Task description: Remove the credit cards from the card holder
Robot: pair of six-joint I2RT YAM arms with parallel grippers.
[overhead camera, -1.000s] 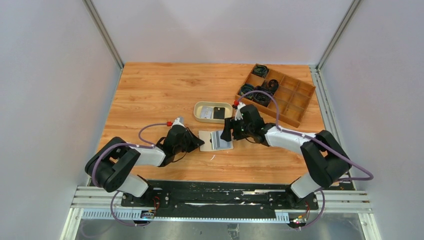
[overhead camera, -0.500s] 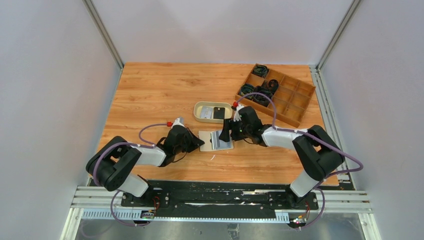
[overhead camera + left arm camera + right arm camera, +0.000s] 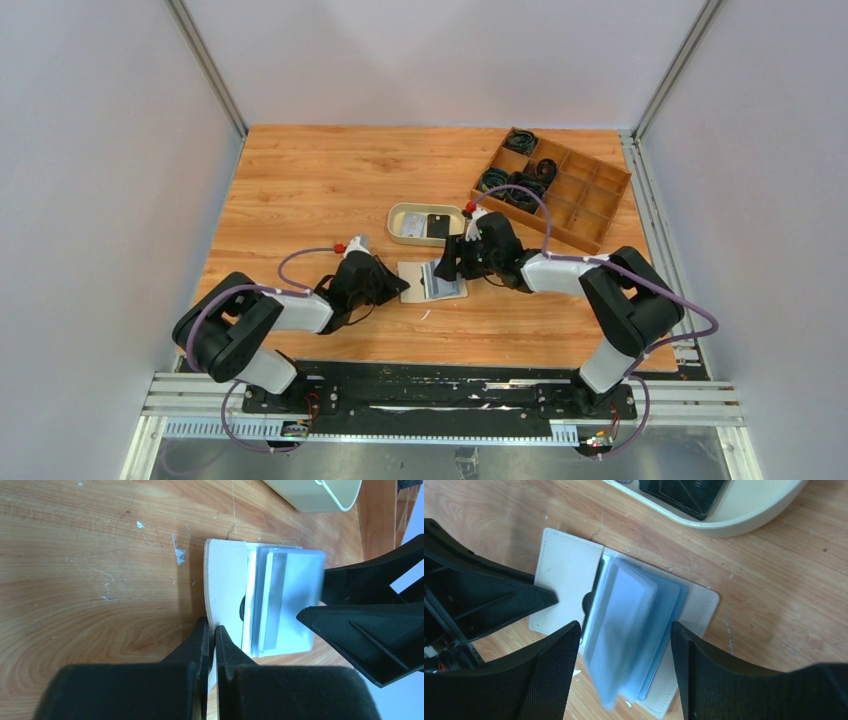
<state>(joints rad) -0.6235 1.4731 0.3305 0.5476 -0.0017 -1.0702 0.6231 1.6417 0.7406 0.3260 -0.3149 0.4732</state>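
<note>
The beige card holder [image 3: 415,283] lies open on the table. It also shows in the left wrist view [image 3: 225,580] and the right wrist view [image 3: 566,565]. A stack of pale blue credit cards or sleeves [image 3: 634,615] fans up from its spine, blurred; it shows in the left wrist view too [image 3: 290,600]. My left gripper [image 3: 211,625] is shut on the near edge of the holder's left leaf [image 3: 403,291]. My right gripper [image 3: 624,625] is open, one finger on each side of the blue stack, just above it [image 3: 447,268].
An oval beige dish [image 3: 398,212] with a black card [image 3: 684,492] and a pale one sits just behind the holder. A brown wooden compartment tray [image 3: 590,205] with black cables stands at the back right.
My right gripper has moved slightly left over the holder. The blue stack has lifted from flat and now stands fanned between its fingers. The left arm has not moved.
</note>
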